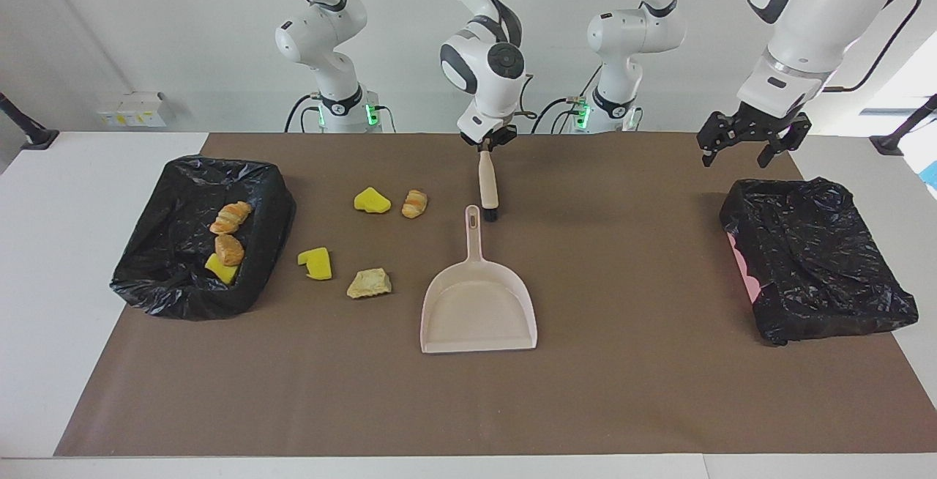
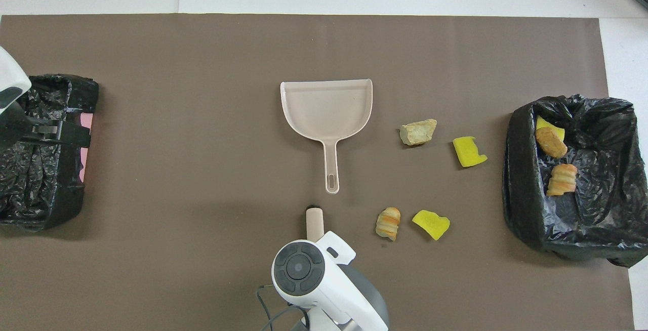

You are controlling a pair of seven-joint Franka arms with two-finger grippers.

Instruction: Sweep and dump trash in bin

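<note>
4 scraps of trash lie loose on the brown mat: a yellow sponge chunk (image 1: 372,200) beside a striped bread piece (image 1: 414,203), and, farther from the robots, a second yellow chunk (image 1: 315,263) and a tan crust (image 1: 369,283). 3 more sit inside the black-lined bin (image 1: 256,193) at the right arm's end of the table. The right gripper (image 1: 486,146) is clamped on the top of the brush (image 1: 488,187) handle, which hangs bristles-down just off the tip of the dustpan (image 1: 477,310) handle. The brush's long axis runs away from the robots, in line with the dustpan's. All loose trash lies sideways from the brush, toward the right arm's bin, so the right arm is the nearer one. The left gripper (image 1: 754,143) waits with fingers spread above the second bin (image 1: 816,259). The facing view shows the clamped fingers; the overhead view hides them under the wrist, but lays out the scraps' spacing more plainly.
</note>
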